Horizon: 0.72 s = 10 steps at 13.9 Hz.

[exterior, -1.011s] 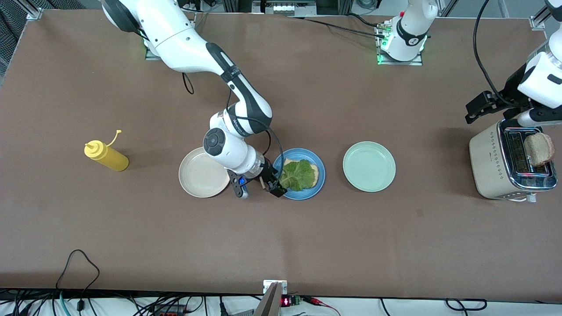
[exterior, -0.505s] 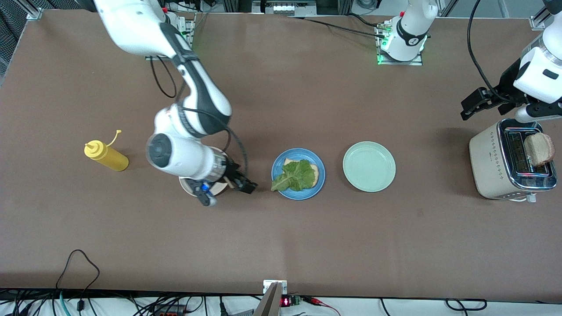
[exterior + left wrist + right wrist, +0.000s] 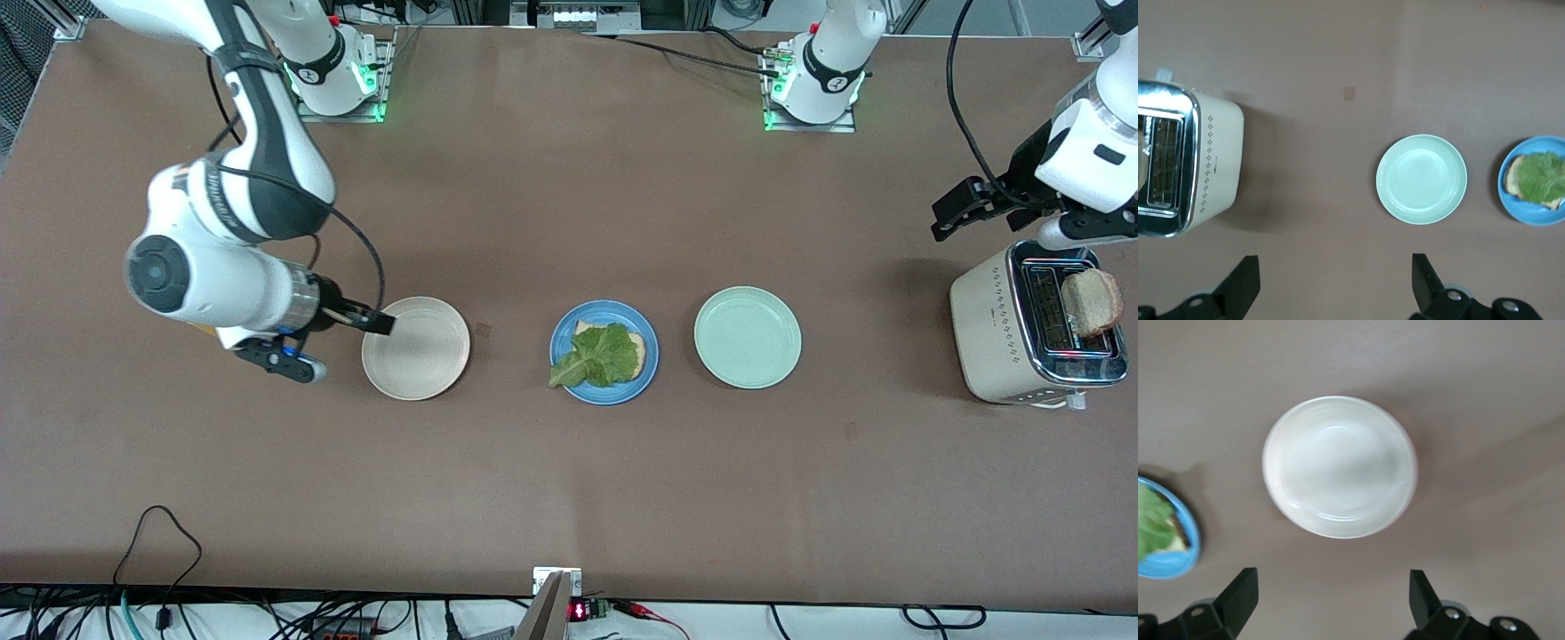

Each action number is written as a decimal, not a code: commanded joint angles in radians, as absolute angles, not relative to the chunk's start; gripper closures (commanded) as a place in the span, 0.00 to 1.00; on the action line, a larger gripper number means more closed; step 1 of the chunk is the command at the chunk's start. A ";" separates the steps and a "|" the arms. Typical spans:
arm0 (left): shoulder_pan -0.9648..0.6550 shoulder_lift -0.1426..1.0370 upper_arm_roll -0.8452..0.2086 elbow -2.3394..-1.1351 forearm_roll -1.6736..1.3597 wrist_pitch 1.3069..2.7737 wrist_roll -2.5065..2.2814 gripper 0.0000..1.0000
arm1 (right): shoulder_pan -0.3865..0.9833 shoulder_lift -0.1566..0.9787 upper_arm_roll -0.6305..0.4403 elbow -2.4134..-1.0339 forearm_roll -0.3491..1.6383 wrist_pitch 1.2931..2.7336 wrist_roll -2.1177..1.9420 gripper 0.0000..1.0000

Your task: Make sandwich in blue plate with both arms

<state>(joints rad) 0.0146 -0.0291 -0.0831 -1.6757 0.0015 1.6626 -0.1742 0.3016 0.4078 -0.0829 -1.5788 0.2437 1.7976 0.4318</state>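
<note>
Blue plate (image 3: 604,352) holds bread (image 3: 633,345) under lettuce (image 3: 600,356). Right gripper (image 3: 378,324), jaws spread, hangs over beige plate (image 3: 415,348); left gripper (image 3: 956,212), spread, near toaster (image 3: 1035,323). No readable writing.

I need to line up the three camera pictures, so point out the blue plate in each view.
Front view: the blue plate lies mid-table between the beige-white plate and the pale green plate.
Left wrist view: at the picture's edge, cut off, beside the pale green plate.
Right wrist view: only a part at the edge, beside the beige-white plate.
Shared landmark: the lettuce leaf on it.
</note>
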 commanded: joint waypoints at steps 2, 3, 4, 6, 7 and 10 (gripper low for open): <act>0.044 0.008 -0.074 -1.654 -0.021 1.661 -0.043 0.00 | 0.216 0.336 -0.072 -1.617 0.155 1.732 0.205 0.00; 0.044 0.015 -0.074 -1.657 -0.021 1.661 -0.048 0.00 | 0.194 0.325 -0.072 -1.617 0.118 1.724 0.137 0.00; 0.043 0.029 -0.080 -1.660 -0.021 1.664 -0.051 0.00 | 0.163 0.319 -0.072 -1.617 0.109 1.717 0.073 0.00; 0.041 0.040 -0.086 -1.660 -0.018 1.666 -0.049 0.00 | 0.106 0.308 -0.072 -1.614 0.107 1.701 -0.039 0.00; 0.043 0.040 -0.086 -1.661 -0.014 1.661 -0.046 0.00 | 0.077 0.304 -0.072 -1.614 0.107 1.701 -0.098 0.00; 0.063 0.041 -0.083 -1.670 -0.017 1.652 -0.035 0.00 | -0.012 0.301 -0.074 -1.606 0.092 1.692 -0.230 0.00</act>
